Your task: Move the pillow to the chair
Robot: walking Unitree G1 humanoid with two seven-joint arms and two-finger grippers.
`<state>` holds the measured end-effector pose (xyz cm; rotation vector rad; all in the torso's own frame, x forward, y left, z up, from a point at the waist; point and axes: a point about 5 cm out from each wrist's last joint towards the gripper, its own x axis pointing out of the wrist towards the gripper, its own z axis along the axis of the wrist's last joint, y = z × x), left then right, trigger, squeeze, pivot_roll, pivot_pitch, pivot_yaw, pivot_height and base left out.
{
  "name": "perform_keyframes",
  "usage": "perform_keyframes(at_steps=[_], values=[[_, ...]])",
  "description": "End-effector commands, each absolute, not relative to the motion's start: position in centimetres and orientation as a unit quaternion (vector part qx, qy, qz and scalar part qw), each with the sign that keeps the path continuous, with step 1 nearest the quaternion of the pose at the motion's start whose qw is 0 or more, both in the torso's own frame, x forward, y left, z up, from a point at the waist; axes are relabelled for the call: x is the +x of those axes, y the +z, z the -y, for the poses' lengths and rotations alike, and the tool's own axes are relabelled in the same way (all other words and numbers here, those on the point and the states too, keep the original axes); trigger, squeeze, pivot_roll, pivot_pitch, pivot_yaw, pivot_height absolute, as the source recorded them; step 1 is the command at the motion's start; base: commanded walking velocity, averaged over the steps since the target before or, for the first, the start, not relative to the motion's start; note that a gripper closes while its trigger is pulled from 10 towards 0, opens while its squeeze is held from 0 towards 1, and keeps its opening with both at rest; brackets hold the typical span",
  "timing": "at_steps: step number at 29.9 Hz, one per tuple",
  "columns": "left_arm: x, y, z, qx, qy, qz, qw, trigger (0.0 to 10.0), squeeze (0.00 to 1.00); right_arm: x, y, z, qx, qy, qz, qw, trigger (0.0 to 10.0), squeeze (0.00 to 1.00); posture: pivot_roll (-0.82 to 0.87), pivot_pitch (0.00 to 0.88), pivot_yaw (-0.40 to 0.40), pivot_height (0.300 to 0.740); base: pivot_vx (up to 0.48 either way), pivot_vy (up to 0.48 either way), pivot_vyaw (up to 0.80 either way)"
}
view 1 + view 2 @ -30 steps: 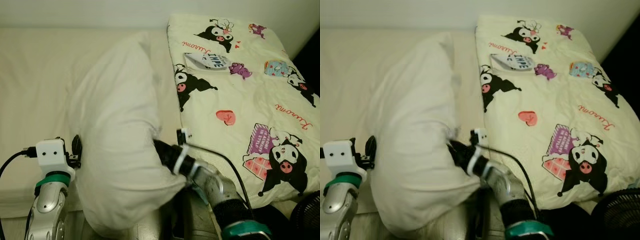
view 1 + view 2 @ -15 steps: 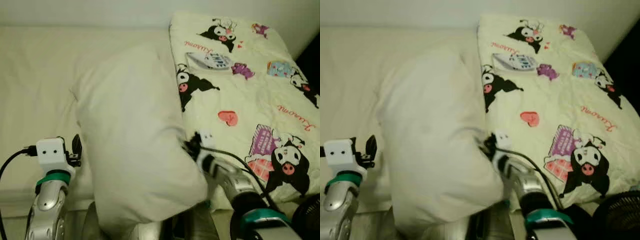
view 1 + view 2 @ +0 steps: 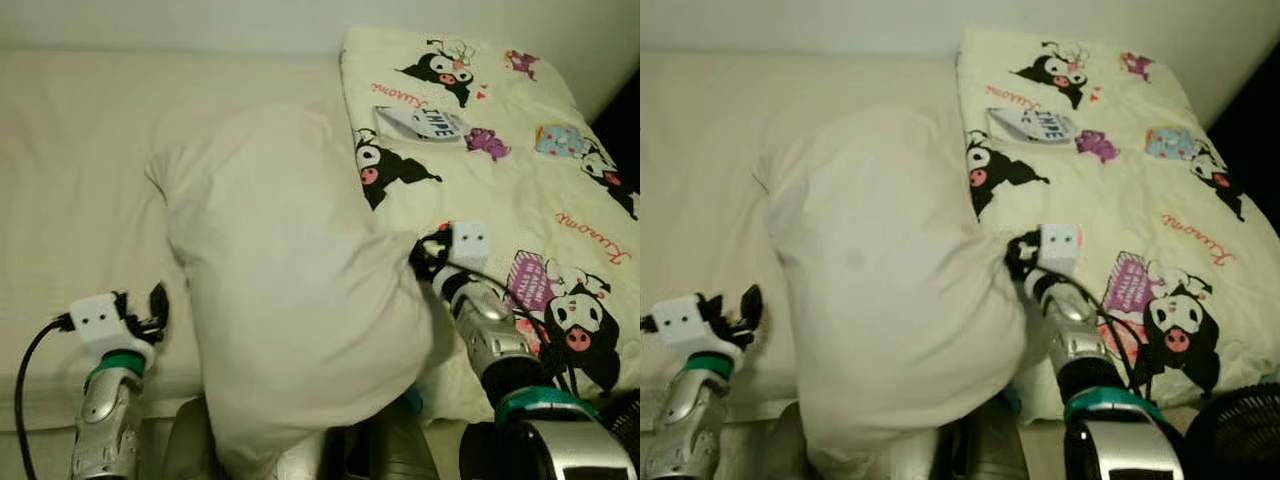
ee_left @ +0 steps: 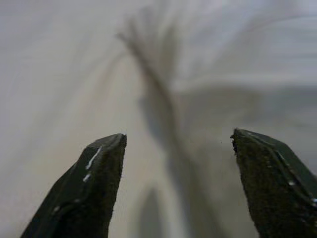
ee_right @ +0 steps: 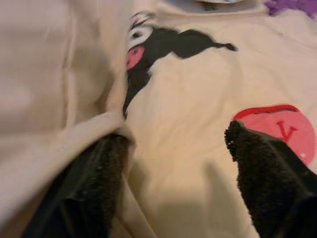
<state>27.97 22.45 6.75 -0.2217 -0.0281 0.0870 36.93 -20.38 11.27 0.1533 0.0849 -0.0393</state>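
Observation:
A big white pillow (image 3: 290,290) stands bunched up at the near edge of the bed, its right side lapping onto the printed blanket. My right gripper (image 3: 422,258) is pressed against the pillow's right edge. In the right wrist view the right gripper (image 5: 178,141) is open: one of its fingers (image 5: 94,178) lies under the pillow's seam, the other is over the blanket. My left gripper (image 3: 156,302) sits low at the pillow's left side, a little apart from it. In the left wrist view the left gripper (image 4: 178,141) is open and faces creased white fabric.
A cream blanket (image 3: 520,170) printed with black cartoon figures covers the right half of the bed, with a white-and-blue packet (image 3: 420,122) lying on it. Bare cream sheet (image 3: 70,150) spreads to the left. A black fan (image 3: 1240,430) stands at the lower right.
My right arm has swung rightward, pushing the pillow's lower part right onto the blanket. The pillow now bulges wider. My left arm has dropped slightly.

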Motion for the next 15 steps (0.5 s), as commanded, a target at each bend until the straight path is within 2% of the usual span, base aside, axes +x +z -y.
perform_keyframes(at_steps=[1, 8, 12, 13, 14, 15], values=[[27.9, 6.2, -21.8, -0.11, 0.015, 0.01, 0.994, 10.0, 1.0, 36.9, 11.4, 21.4, 0.14, -0.057, -0.032, 0.988, 10.0, 1.0, 0.0, 0.105, -0.036, 0.595, 0.0, 0.0, 0.0], [29.1, 6.1, -20.2, -0.126, -0.033, 0.013, 0.991, 10.0, 1.0, 37.2, 11.2, 21.2, 0.28, -0.055, -0.034, 0.958, 10.0, 1.0, -0.01, 0.121, -0.036, 0.595, 0.0, 0.0, 0.0], [29.6, 5.6, -19.8, -0.133, -0.043, 0.002, 0.99, 10.0, 1.0, 37.2, 11.0, 21.1, 0.268, -0.059, -0.043, 0.961, 10.0, 1.0, -0.02, 0.137, -0.036, 0.595, 0.0, 0.0, 0.0], [29.7, 5.5, -19.7, -0.134, -0.046, -0.002, 0.99, 10.0, 1.0, 37.1, 10.8, 21.2, 0.224, -0.063, -0.06, 0.971, 10.0, 1.0, -0.02, 0.139, -0.036, 0.595, 0.0, 0.0, 0.0], [29.7, 5.3, -19.6, -0.136, -0.047, -0.005, 0.99, 10.0, 1.0, 37.1, 10.3, 20.9, 0.105, -0.032, -0.102, 0.989, 10.0, 1.0, -0.02, 0.14, -0.034, 0.595, 0.0, 0.0, 0.0], [29.7, 5.2, -19.6, -0.138, -0.044, -0.005, 0.989, 10.0, 1.0, 37.0, 10.0, 20.6, 0.042, -0.007, -0.123, 0.991, 10.0, 1.0, -0.02, 0.14, -0.034, 0.595, 0.0, 0.0, 0.0]])
